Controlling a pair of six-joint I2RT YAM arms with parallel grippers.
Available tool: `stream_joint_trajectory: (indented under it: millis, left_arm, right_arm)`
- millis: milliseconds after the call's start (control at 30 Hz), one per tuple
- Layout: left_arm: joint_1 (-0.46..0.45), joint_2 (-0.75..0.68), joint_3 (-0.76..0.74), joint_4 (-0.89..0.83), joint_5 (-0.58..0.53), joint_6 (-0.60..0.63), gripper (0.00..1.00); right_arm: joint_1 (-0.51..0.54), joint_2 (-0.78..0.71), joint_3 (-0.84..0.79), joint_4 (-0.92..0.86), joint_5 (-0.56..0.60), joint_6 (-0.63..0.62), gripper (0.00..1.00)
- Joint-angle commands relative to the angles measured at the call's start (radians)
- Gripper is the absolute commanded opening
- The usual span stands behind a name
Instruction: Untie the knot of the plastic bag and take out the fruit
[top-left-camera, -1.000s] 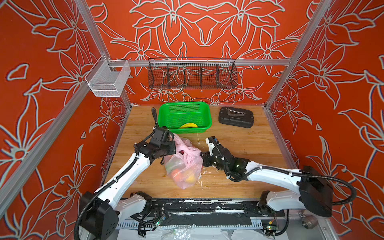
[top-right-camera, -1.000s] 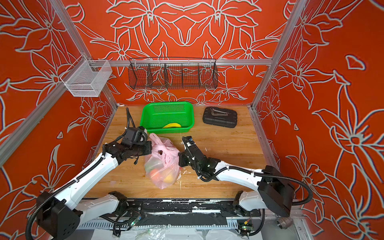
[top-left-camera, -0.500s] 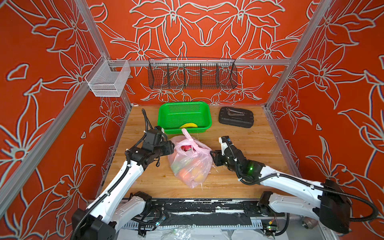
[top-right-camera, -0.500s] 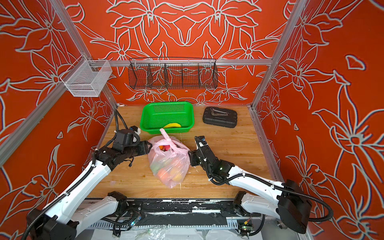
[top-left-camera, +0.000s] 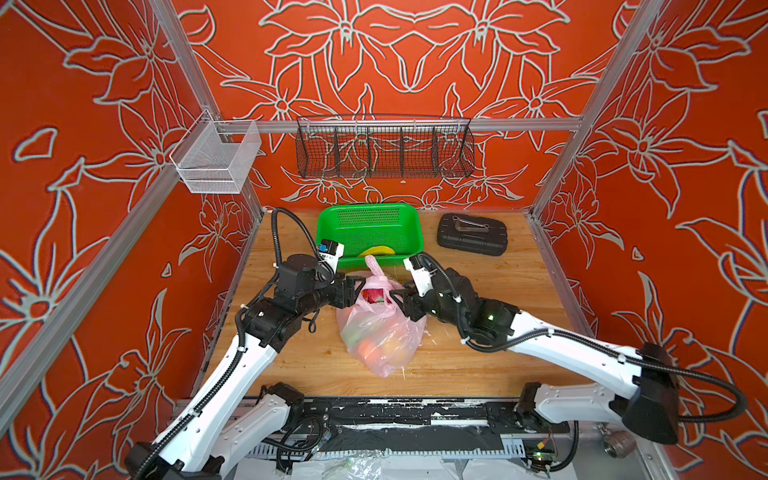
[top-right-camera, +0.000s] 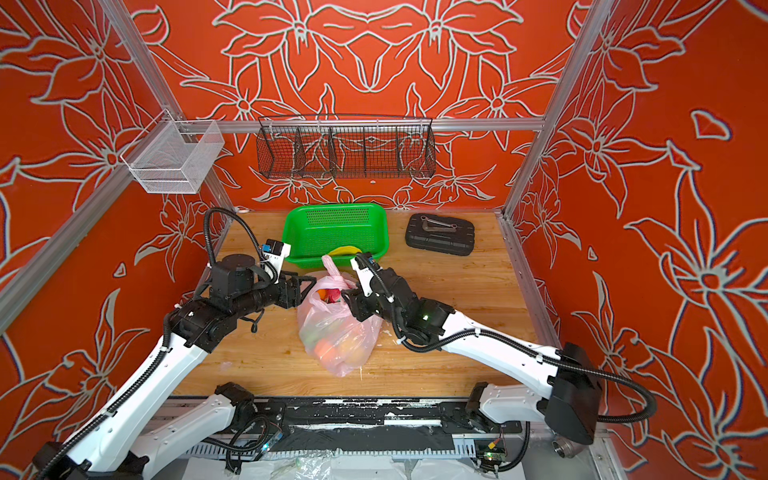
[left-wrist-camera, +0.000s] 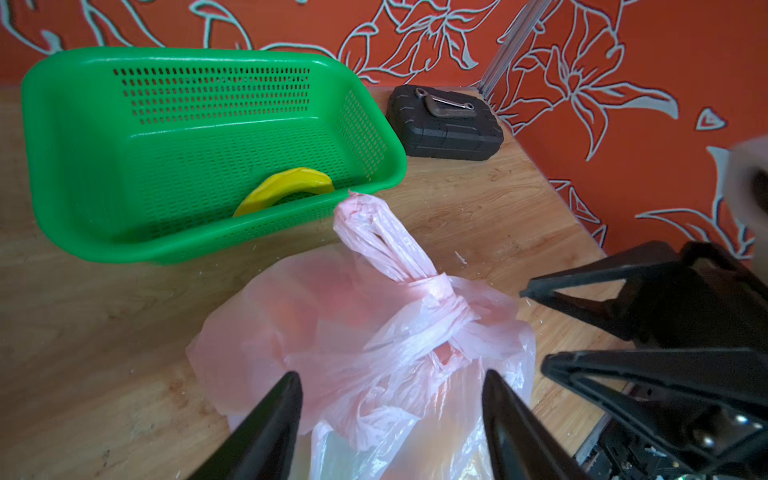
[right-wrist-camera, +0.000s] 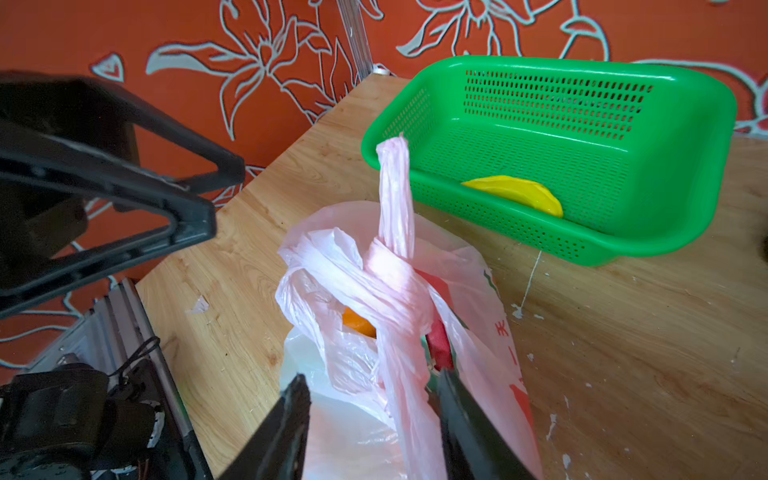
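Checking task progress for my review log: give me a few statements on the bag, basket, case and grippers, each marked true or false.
1. The knot on the plastic bag is tied. True.
2. The green basket holds nothing. False: a banana lies in it.
3. The left gripper and right gripper are both open. True.
4. The black case sits inside the green basket. False: it rests on the table beside the basket.
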Motion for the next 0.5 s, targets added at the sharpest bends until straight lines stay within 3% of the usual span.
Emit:
stream_joint_trajectory:
  millis: [0,167,300,467]
  left_arm:
    - [-0.027,0.000,-0.015,0.048,0.027,0.092,0.70]
    - [-0.056,0.004,-0.042,0.057,-0.035,0.133,0.72]
    - [-0.081,0.032,-0.046,0.046,-0.080,0.162,0.72]
    - [-0.121,0.068,-0.078,0.112,-0.125,0.255,0.78]
  right_arm:
    - [0.009,0.076,0.049,-0.099,-0.013,-0.039,0.52]
    - [0.015,0.167,0.073,-0.143,0.054,-0.054,0.51]
    - [0.023,0.200,0.094,-0.203,0.109,-0.099,0.32]
    - [0.023,0.162,0.052,-0.154,0.066,-0.143,0.14]
